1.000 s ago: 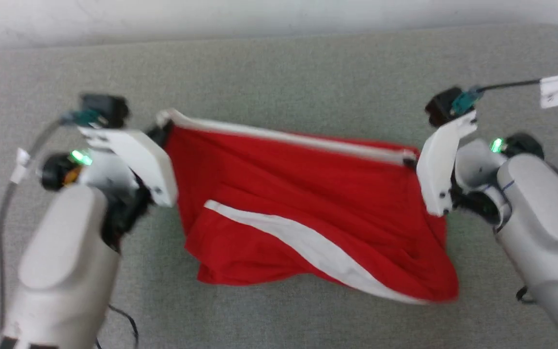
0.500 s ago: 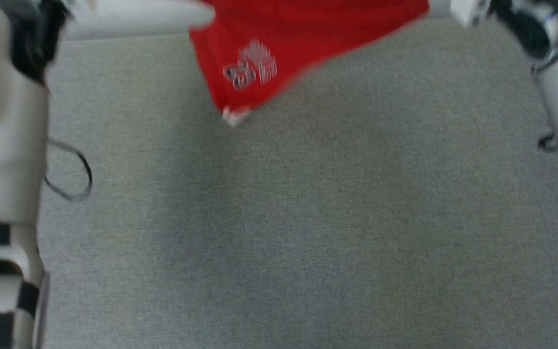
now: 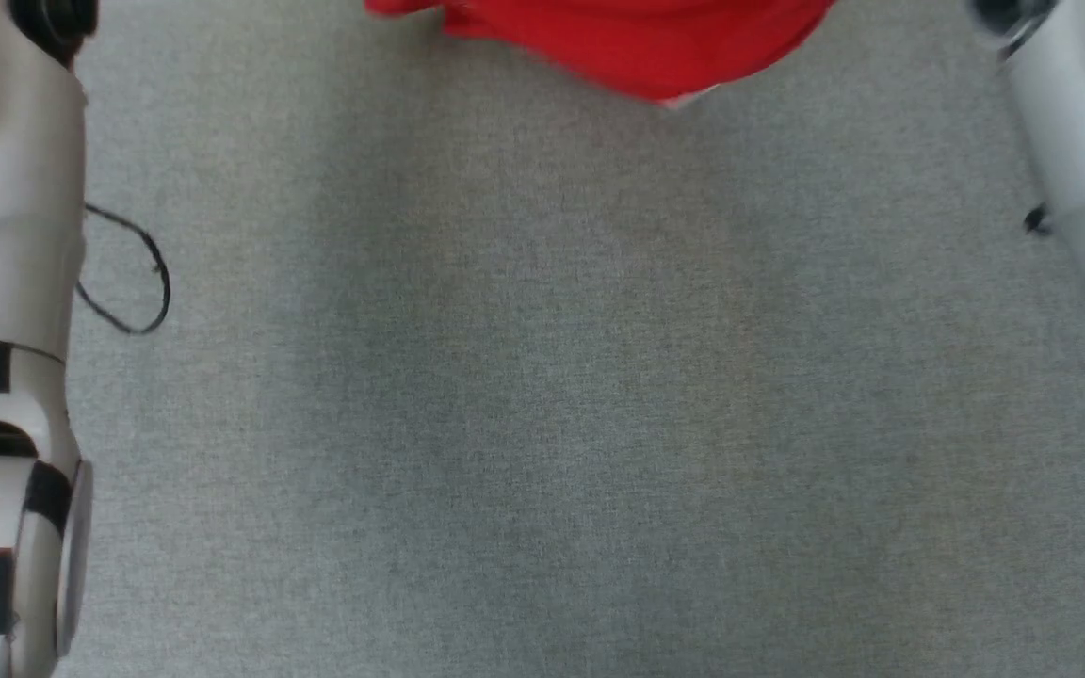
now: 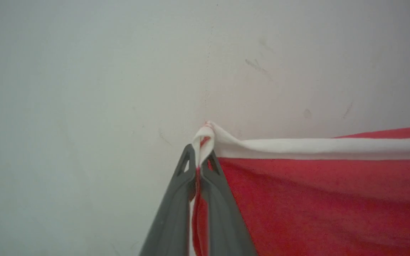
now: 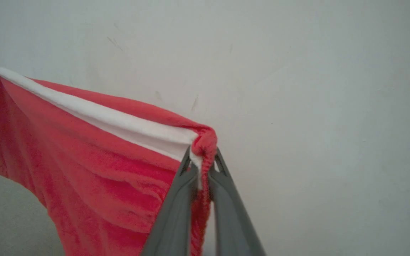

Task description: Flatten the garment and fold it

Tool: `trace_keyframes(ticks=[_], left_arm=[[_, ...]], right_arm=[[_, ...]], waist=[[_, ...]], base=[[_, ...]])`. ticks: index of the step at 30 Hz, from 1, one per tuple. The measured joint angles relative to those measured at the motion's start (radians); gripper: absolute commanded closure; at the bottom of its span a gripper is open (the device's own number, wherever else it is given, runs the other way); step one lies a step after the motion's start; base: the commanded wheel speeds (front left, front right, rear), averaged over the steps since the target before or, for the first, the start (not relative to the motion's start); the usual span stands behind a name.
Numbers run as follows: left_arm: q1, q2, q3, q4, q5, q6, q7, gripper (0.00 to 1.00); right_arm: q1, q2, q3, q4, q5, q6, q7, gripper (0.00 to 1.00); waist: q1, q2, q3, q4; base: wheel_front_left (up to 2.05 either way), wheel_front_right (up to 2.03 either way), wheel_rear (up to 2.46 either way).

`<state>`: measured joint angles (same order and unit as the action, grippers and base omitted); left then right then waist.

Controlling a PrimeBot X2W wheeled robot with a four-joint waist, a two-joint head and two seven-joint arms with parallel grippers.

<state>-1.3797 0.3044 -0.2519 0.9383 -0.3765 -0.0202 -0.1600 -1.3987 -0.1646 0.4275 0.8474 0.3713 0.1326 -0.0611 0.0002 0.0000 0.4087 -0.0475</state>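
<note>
The garment [image 3: 627, 42], bright red shorts with white trim, hangs stretched in the air between my two grippers; its lower edge shows at the top of the head view. My left gripper [image 4: 199, 153] is shut on one white-trimmed corner of the garment [image 4: 315, 192]. My right gripper [image 5: 202, 158] is shut on the opposite corner, where red fabric bunches over the white band of the garment [image 5: 94, 156]. Both wrist views look toward a pale wall behind the cloth.
The grey fabric-covered table [image 3: 552, 395] lies below. My pale left forearm [image 3: 6, 311] runs along the left edge of the head view, with a loose black cable [image 3: 133, 282] beside it. My right forearm [image 3: 1079, 160] stands at the right edge.
Both grippers have lifted the garment off the table into the air. The head view has shifted, so the cloth now shows at its top edge.
</note>
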Motion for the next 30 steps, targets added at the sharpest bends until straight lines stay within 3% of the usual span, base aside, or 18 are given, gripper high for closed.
trace_keyframes(ticks=[4, 10, 15, 19, 23, 30], left_arm=[[0.046, -0.021, -0.009, 0.054, 0.000, -0.017, -0.041, 1.00], [0.256, -0.064, 0.017, 0.065, -0.054, -0.033, -0.087, 1.00], [0.528, -0.076, 0.055, -0.044, -0.090, -0.032, -0.097, 1.00], [0.766, -0.084, 0.069, -0.202, -0.106, -0.016, -0.097, 1.00], [0.994, -0.066, 0.084, -0.415, -0.126, 0.025, -0.062, 1.00], [1.404, -0.010, 0.101, -0.906, -0.135, 0.184, 0.155, 1.00]], right_arm=[[0.059, 0.007, 0.063, 0.039, 0.042, 0.000, -0.028, 1.00], [0.241, -0.009, 0.146, 0.023, 0.122, 0.000, -0.086, 1.00], [0.467, -0.044, 0.193, -0.084, 0.180, -0.001, -0.127, 1.00], [0.663, -0.091, 0.176, -0.198, 0.203, -0.001, -0.136, 1.00], [0.855, -0.120, 0.122, -0.340, 0.202, -0.001, -0.108, 1.00], [1.183, -0.113, -0.047, -0.627, 0.107, 0.000, 0.021, 1.00]], waist=[[0.0000, 0.0000, 0.015, 0.004], [-0.0003, 0.0000, -0.022, 0.012], [-0.0003, 0.0000, -0.083, 0.018], [-0.0005, 0.0000, -0.137, 0.023], [-0.0006, 0.0000, -0.193, 0.029], [-0.0007, 0.0000, -0.283, 0.032]], base=[[0.00, 0.00, 0.00], [0.00, 0.00, 0.00], [0.00, 0.00, 0.00], [0.00, 0.00, 0.00], [0.00, 0.00, 0.00], [0.00, 0.00, 0.00]])
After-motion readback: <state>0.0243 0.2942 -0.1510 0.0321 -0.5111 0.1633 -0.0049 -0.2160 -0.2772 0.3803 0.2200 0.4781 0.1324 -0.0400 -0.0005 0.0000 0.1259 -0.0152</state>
